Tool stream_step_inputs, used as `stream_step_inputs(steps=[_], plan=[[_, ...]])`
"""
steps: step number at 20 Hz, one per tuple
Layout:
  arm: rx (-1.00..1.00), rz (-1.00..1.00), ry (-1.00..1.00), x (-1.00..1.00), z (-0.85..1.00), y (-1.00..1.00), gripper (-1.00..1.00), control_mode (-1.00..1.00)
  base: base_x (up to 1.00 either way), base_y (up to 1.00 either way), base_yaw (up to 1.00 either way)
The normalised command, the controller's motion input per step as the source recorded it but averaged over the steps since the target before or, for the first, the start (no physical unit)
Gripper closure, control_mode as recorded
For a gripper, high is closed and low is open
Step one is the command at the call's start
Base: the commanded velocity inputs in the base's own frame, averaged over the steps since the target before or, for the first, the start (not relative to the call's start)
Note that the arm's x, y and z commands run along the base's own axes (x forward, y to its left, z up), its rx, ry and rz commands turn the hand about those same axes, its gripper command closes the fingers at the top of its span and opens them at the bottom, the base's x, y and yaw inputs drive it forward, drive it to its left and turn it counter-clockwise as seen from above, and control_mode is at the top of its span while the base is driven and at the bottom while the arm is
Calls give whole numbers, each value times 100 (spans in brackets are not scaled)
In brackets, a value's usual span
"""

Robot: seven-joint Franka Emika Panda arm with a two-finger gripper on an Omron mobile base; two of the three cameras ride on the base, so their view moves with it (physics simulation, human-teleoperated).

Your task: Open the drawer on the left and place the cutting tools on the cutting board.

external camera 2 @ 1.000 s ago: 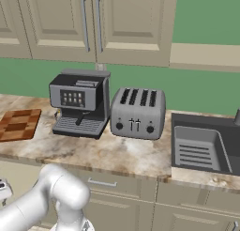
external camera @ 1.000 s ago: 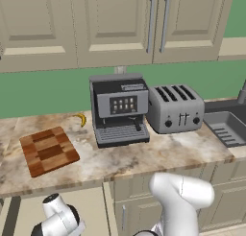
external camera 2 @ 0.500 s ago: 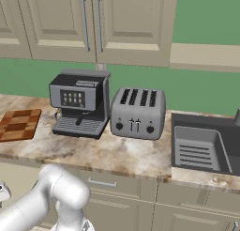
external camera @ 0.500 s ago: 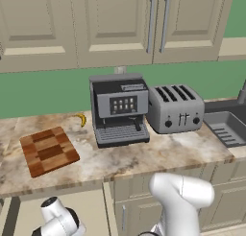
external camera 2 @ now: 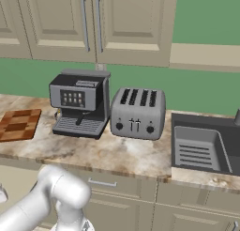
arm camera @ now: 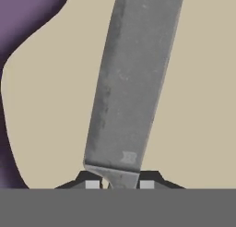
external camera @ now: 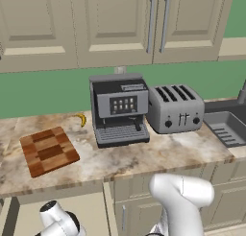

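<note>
From the left base view I see the cutting board (external camera: 49, 150) lying flat at the left of the counter (external camera: 173, 153), with a coffee machine (external camera: 119, 109) at centre and a toaster (external camera: 176, 108) just right of it.

In the right base view the cutting board (external camera 2: 18, 124) sits at the left edge, the coffee machine (external camera 2: 79, 102) and toaster (external camera 2: 138, 112) mid-frame, a sink (external camera 2: 202, 148) at right.

In the hand view my tool (arm camera: 119, 184) pinches a grey blade (arm camera: 133, 78) that runs up the frame over a beige drawer floor (arm camera: 193, 120); a purple handle (arm camera: 23, 18) curves through the upper left.
</note>
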Motion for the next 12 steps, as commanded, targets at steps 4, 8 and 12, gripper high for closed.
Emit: stream_step_inputs(steps=[4,8,12], plan=[[0,0,-3,-19,51,0,100,-100,0,0,0],[0,0,-7,-38,54,0,100,-100,0,0,0],[0,0,-4,-35,52,0,100,-100,0,0,0]])
